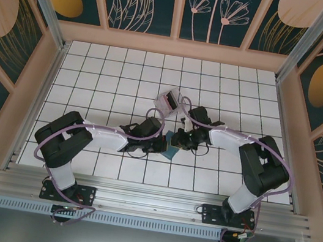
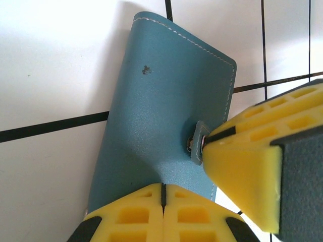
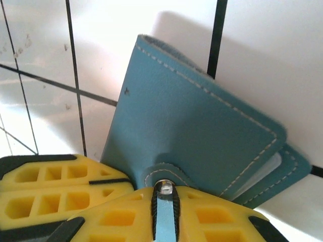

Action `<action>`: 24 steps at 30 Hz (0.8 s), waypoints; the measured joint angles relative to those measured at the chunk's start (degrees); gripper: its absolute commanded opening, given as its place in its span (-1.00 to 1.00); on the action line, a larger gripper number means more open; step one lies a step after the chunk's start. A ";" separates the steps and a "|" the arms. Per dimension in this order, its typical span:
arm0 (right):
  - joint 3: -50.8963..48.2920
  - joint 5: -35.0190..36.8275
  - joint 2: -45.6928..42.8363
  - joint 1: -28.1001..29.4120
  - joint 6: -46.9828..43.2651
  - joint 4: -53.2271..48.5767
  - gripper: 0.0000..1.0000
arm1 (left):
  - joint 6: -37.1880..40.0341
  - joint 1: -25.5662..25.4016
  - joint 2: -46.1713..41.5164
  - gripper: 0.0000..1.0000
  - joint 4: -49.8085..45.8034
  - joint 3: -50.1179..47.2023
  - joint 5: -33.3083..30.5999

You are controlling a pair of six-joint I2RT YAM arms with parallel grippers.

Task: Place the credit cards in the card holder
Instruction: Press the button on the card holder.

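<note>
Right claw (image 3: 164, 204) part open around snap tab (image 3: 160, 174) of wallet (image 3: 197, 126); left claw (image 2: 162, 199) pinched on its near edge. Wallet tilted over tabletop (image 2: 50, 60), slightly agape, pale sheet (image 3: 262, 176) edge inside. Clear box (image 1: 168, 99) beyond, contents unclear.

Card holder (image 2: 161, 116) looks like matt, fine-grained teal leatherette w/ pale thread stitching & a shiny metal snap stud (image 3: 164, 187), left gripper (image 2: 163, 194) is matt yellow moulded plastic, tabletop (image 2: 50, 60) glossy smooth white tile w/ dark grout lines.
</note>
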 measured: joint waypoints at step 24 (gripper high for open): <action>2.23 16.50 -1.68 7.85 1.27 -3.30 -0.65 | 0.04 0.00 0.00 -0.96 0.72 -0.31 0.24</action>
